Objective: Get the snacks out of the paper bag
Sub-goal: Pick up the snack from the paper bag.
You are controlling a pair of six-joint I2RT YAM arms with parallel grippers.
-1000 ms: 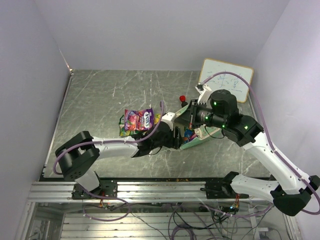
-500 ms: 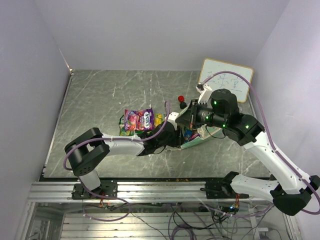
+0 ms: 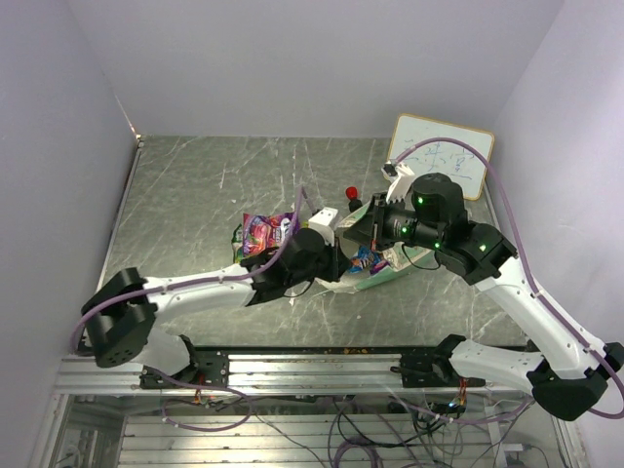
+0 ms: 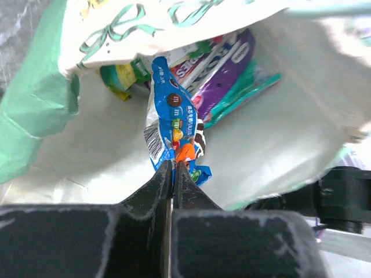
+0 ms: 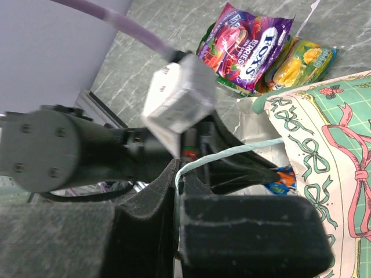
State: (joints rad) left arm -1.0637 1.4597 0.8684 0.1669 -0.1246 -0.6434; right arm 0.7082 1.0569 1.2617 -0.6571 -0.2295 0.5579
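The left hand [image 4: 173,169] is pinched shut on the end of a blue packet [image 4: 169,116] inside the paper bag [image 4: 35,104]; the right hand [image 5: 175,176] is clamped on the bag's cord [image 5: 232,155]; the packet looks light, crinkly, slippery, best gripped at its sealed edge.

left gripper [image 4: 173,165] holding a blue packet [image 4: 173,119] blocks the paper bag [image 4: 278,133] mouth
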